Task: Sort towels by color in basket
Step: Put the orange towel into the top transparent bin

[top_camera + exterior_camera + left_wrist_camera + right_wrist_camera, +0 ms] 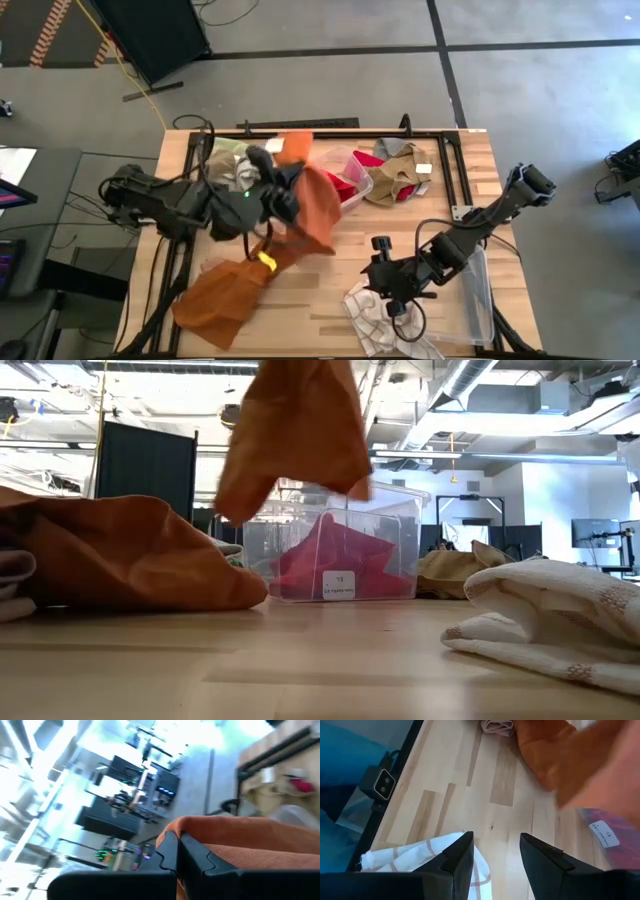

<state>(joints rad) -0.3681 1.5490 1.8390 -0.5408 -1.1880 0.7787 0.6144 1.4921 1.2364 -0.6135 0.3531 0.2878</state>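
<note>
Left gripper (pixel 177 851) — clamped on rust-orange towel (pixel 318 205), lifted at nine o'clock; right gripper (pixel 492 852) — fingers apart, empty, over white checked towel (pixel 415 855).

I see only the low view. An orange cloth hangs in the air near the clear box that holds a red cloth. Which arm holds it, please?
Observer: The left gripper. Its fingers are shut on the rust-orange soft towel.
Operator: And where is the right arm? I cannot find it here.
Observer: The right gripper hovers open over the white checked cloth towel and holds nothing.
</note>
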